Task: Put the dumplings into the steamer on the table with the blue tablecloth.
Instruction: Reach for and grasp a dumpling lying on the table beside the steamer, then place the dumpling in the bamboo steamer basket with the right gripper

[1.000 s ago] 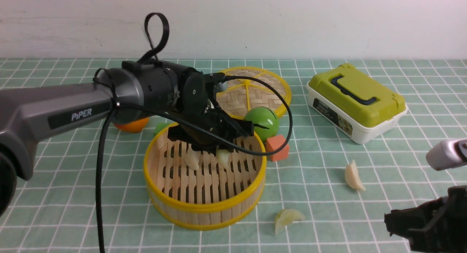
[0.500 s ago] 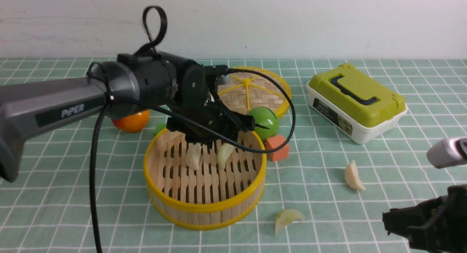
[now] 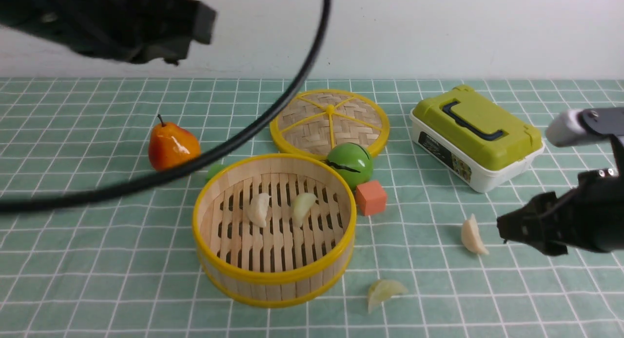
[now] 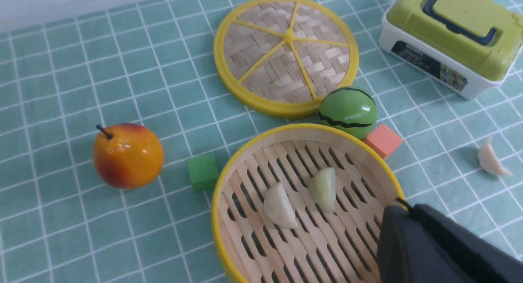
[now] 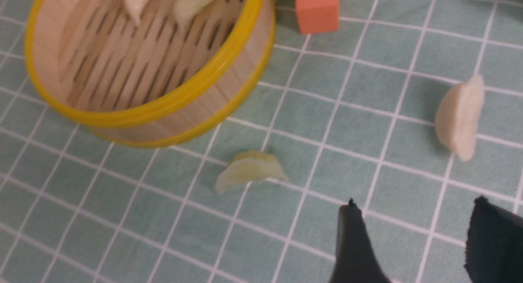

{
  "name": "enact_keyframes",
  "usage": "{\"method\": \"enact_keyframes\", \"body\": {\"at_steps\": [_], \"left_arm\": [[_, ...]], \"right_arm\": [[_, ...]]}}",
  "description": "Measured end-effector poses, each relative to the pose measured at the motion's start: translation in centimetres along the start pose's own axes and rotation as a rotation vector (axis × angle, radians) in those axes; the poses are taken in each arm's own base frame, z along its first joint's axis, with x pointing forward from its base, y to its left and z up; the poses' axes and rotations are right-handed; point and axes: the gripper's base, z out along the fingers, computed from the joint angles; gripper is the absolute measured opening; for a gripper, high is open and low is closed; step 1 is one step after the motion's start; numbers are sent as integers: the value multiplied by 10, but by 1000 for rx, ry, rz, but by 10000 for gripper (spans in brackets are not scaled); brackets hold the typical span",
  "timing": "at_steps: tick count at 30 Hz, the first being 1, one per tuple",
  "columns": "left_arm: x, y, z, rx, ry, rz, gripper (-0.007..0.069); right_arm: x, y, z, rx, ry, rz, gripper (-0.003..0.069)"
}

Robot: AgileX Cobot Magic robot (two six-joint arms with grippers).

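The steamer (image 3: 273, 277) stands mid-table on the blue tablecloth (image 3: 97, 260). Two dumplings lie on its slats, one cream (image 3: 258, 208) and one pale yellowish (image 3: 303, 205). They also show in the left wrist view (image 4: 280, 199) (image 4: 324, 188). A cream dumpling (image 3: 474, 235) lies on the cloth to the right and a yellowish one (image 3: 384, 290) lies in front of the steamer. My left gripper (image 3: 195, 23) is raised high at the upper left, shut and empty (image 4: 402, 203). My right gripper (image 3: 507, 227) is open and empty (image 5: 416, 201), just right of the cream dumpling (image 5: 459, 117).
A flat woven lid (image 3: 330, 121), a green melon ball (image 3: 350, 163) and an orange cube (image 3: 371, 197) sit behind and right of the steamer. A pear (image 3: 171, 147) and a green cube (image 3: 213, 171) are at the left. A green-lidded box (image 3: 475, 135) is at the back right. A black cable (image 3: 243, 138) hangs across.
My left arm has lifted out of the steamer, up and to the left, leaving both dumplings inside. My right gripper has moved up and forward, closer to the cream dumpling.
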Motion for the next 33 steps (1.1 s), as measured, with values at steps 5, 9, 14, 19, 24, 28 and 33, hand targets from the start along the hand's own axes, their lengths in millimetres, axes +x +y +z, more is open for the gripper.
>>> {"method": "enact_keyframes", "body": {"at_steps": [5,9,14,19,24,28,33], "left_arm": [[61,11,-37,-1,-35,14,-14],[112,21,-40,-38,12,51,-14],[174,36,-48,-102,33,118,-14],[206,42,-55,-123,15,139,-14],[220,44,-56,-123,-4,141,-14],[222,44,-58,-115,-52,144,-14],[217,43,-61,-96,-125,104,-14]], "right_arm": [[-19,-23,54,84,83,-1,437],[-18,-40,98,128,117,32,437],[-11,-62,148,194,106,54,435],[-2,-68,165,205,129,102,387],[-1,-65,166,174,164,153,288],[-4,-58,162,123,221,166,288],[-45,-33,135,-1,187,187,288]]}}
